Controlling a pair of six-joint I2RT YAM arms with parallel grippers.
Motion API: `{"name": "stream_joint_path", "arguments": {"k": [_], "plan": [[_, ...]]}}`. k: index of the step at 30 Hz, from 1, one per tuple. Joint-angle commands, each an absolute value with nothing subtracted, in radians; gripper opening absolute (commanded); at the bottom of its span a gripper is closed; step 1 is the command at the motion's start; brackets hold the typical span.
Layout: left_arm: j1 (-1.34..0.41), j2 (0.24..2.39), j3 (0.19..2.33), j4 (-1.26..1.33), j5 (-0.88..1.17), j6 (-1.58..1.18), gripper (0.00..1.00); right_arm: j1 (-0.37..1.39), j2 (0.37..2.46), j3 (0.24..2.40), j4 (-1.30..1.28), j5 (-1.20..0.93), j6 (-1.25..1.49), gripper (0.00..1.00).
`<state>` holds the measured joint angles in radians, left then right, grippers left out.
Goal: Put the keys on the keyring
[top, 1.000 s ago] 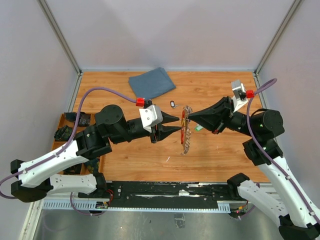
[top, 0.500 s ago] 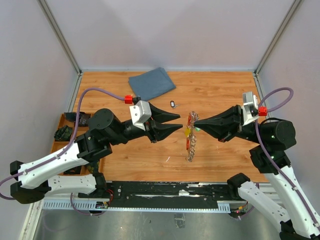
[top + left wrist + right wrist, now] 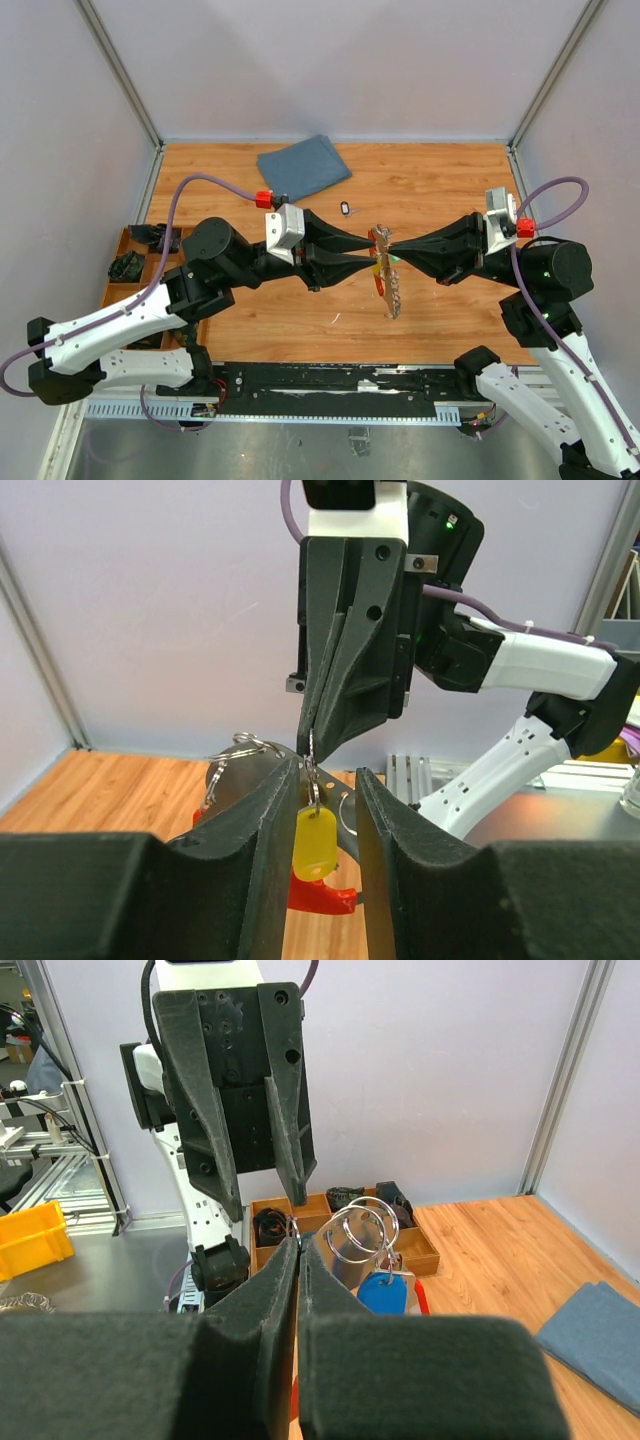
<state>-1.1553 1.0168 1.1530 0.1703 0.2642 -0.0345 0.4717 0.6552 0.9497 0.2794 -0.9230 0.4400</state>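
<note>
Top view: mid-frame above the counter (image 3: 450, 185), the right tool (image 3: 391, 254) pinches the keyring (image 3: 385, 280); the left tool (image 3: 370, 253) faces it

Left wrist: its narrow gap straddles the yellow key (image 3: 315, 842), lower centre

Right wrist: the blue key (image 3: 385, 1293) hangs beside centre

Threading seems near done; next probably needs a gentle closing on yellow

Blue cloth (image 3: 304, 166) on wooden table (image 3: 450, 180)

Your top cam looks steeply down from behind the bases, whole table (image 3: 450, 310) in frame. Wrist cams sit tight behind left gripper (image 3: 328, 772) and right gripper (image 3: 300, 1246), facing each other — all three share the keyring (image 3: 388, 288).
</note>
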Motion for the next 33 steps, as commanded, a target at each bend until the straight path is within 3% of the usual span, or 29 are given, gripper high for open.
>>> {"name": "stream_joint_path", "arguments": {"k": [1, 15, 29, 33], "plan": [[-1.164, 1.030, 1.141, 0.216, 0.283, -0.051, 0.34, 0.462, 0.643, 0.956, 0.326, -0.934, 0.428, 0.01], [-1.164, 1.067, 1.120, 0.260, 0.253, -0.072, 0.30, 0.463, 0.640, 0.956, 0.330, -0.938, 0.431, 0.01], [-1.164, 1.068, 1.119, 0.279, 0.235, -0.091, 0.02, 0.470, 0.638, 0.951, 0.288, -0.947, 0.402, 0.01], [-1.164, 1.068, 1.136, 0.253, 0.225, -0.093, 0.01, 0.471, 0.640, 0.984, 0.174, -0.971, 0.311, 0.01]]}}
